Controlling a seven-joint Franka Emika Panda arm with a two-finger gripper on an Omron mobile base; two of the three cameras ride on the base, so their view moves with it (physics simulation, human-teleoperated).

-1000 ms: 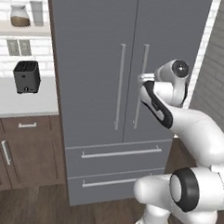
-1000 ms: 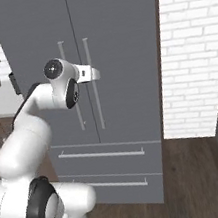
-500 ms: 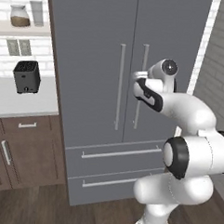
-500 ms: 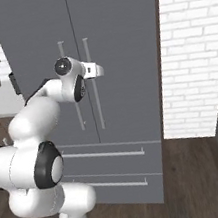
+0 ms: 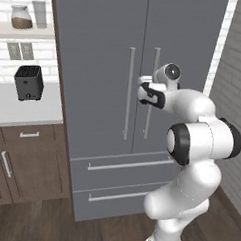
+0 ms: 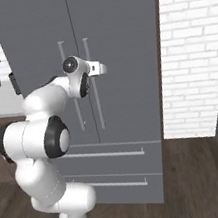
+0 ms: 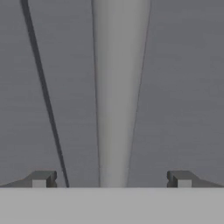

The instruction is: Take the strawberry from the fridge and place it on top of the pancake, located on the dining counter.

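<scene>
**Grey handle between my open fingers**

Grey and matte, the fridge (image 5: 109, 92) stands shut. My gripper (image 7: 111, 179) is spread wide, holding nothing, with the right door's handle (image 7: 117, 96) running between the tips. I should ease forward until the bar sits deep, close squarely, then pull along the door's arc. Strawberry: presumably inside.

Both base cameras are facing the closed fridge (image 5: 134, 93) from behind; the hand camera is looking closely at its handle (image 7: 117, 96).
</scene>
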